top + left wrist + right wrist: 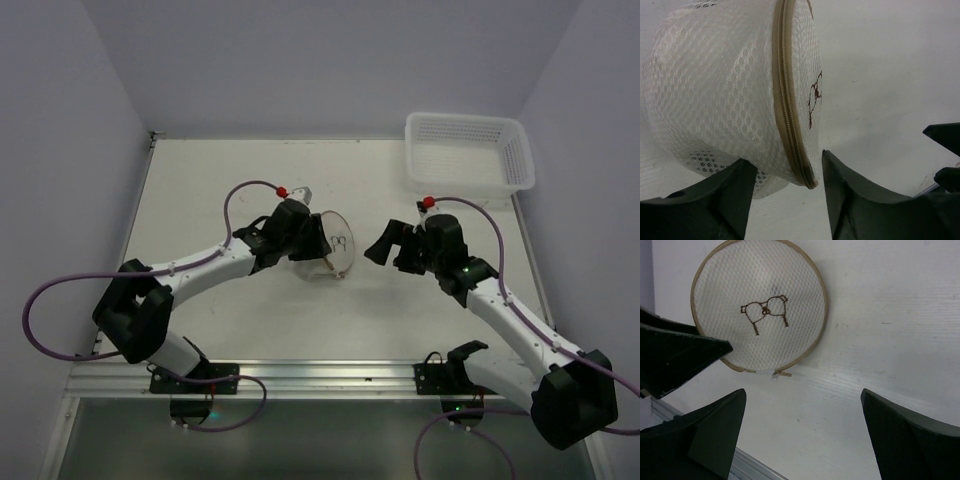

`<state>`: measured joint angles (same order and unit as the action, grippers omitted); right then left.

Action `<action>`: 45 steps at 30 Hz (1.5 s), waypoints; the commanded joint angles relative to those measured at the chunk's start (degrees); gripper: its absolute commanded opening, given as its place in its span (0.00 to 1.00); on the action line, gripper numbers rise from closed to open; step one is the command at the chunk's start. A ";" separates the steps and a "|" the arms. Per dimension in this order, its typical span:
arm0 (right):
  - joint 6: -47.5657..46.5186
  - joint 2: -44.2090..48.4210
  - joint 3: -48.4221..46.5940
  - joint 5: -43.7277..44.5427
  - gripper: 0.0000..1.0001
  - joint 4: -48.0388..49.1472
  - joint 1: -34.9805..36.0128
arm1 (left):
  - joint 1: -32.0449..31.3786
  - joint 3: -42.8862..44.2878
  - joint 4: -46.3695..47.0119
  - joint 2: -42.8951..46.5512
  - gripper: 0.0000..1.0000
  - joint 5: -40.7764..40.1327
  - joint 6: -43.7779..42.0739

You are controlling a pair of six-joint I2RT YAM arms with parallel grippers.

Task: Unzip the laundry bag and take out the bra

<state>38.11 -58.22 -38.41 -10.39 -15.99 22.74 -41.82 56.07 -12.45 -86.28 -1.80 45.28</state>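
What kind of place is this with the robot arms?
Probably a robot test lab, not a home laundry room: two robot arms are bolted to a white table inside plain walls, with a mesh laundry bag and a white plastic basket.

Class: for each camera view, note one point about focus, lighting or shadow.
Top external: flat, even light, sharp throughout, with only faint shadows on the table. Left wrist: the laundry bag mesh is crisp, while the near left fingers look dark and soft-edged. Right wrist: the bag's stitched mark is in focus, and the right fingers are dark silhouettes.
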 commanded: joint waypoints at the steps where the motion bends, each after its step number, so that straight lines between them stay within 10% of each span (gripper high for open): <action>1: -1.10 0.56 2.46 -6.65 0.99 8.94 -0.24 | -0.45 0.97 3.48 -0.91 0.54 -1.62 0.60; 8: -6.02 -4.44 4.22 -20.35 0.89 18.61 -0.07 | 2.09 0.53 5.67 1.11 0.00 2.05 2.53; 23: -13.14 -14.99 -0.16 -28.10 0.73 25.48 2.13 | 10.71 -5.97 21.50 7.71 0.00 22.80 11.14; 45: -18.86 -18.69 -7.73 -31.44 0.48 20.91 2.92 | 11.50 -6.33 23.79 8.94 0.00 26.76 12.12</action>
<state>21.15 -77.30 -43.09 -39.48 4.38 24.93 -30.70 49.69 7.42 -79.57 22.17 56.62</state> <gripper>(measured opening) 0.492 0.035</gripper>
